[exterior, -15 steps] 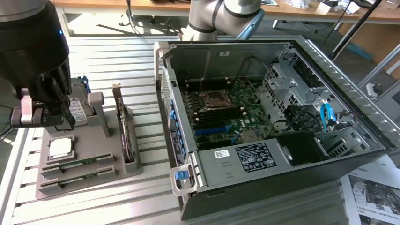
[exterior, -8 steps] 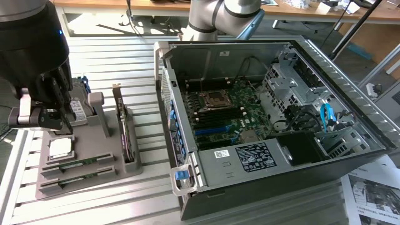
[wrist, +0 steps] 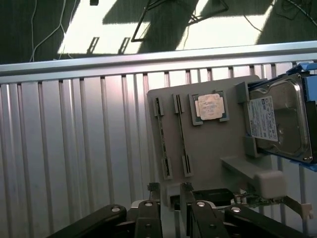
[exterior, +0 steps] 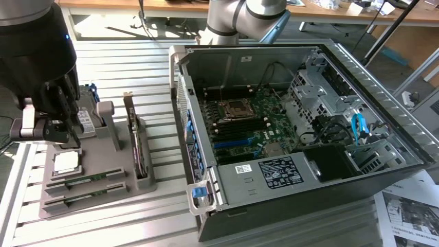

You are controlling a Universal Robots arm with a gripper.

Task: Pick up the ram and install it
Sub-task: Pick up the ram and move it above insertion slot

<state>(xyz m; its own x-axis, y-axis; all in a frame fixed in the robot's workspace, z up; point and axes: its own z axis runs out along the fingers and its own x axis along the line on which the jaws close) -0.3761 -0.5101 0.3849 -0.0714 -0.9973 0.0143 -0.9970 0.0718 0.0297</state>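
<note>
two ram sticks (exterior: 88, 181): lying in slots of the grey tray (exterior: 103, 159), lower left of the exterior view
gripper (wrist: 170, 191): jaws slightly apart, empty, over the tray, clear of the ram
exterior view: open computer case (exterior: 384, 103) at right
wrist view: processor chip (wrist: 210, 106) face
cut off: hard drive (wrist: 277, 119), by the frame edge

exterior view: high, tilted down, well back from the grey parts holder (exterior: 103, 159), open computer case (exterior: 226, 59) beside it | wrist view: close above the holder (wrist: 208, 148), facing down across it | shared: holder, slatted table (exterior: 137, 67)
</note>
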